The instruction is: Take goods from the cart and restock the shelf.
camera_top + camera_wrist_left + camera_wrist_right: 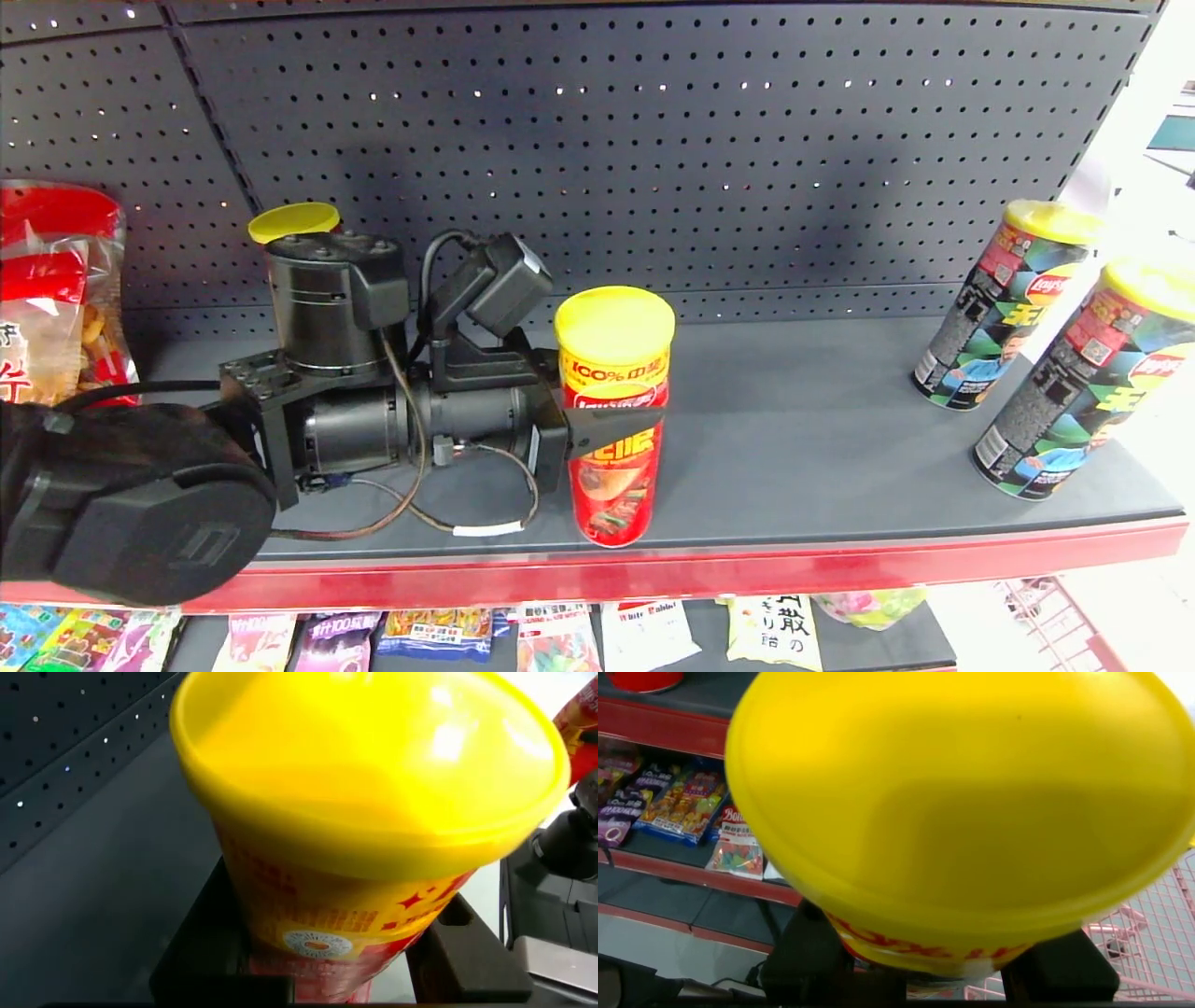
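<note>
We face a grey shelf [794, 439] with a red front edge and a dark pegboard back panel [653, 140]. Our left arm [355, 411] lies across the left half of the shelf board, coming in from the left. The left gripper [609, 429] has its jaws closed on the red chip can [614, 373], one jaw crossing the near face of the can around mid-height. That can, with its yellow lid, stands upright on the shelf at about the middle, close to the front edge.

On the right end of the shelf stand two black-and-green chip cans with yellow lids, the far one [1004, 308] to the left and the near one [1083, 383] just beside it, further right.

The right gripper [938, 971] holds a second red chip can [962, 793], with jaws on either side of its body below the yellow lid. It sits off the shelf, with the pink wire cart [1158, 952] beside it.

At the far left of the shelf rests a red and clear snack bag [47, 289]. On the lower shelf lie coloured snack packets [560, 635].

Behind our left wrist another yellow lid [294, 221] shows against the back panel; the body beneath it is hidden.
</note>
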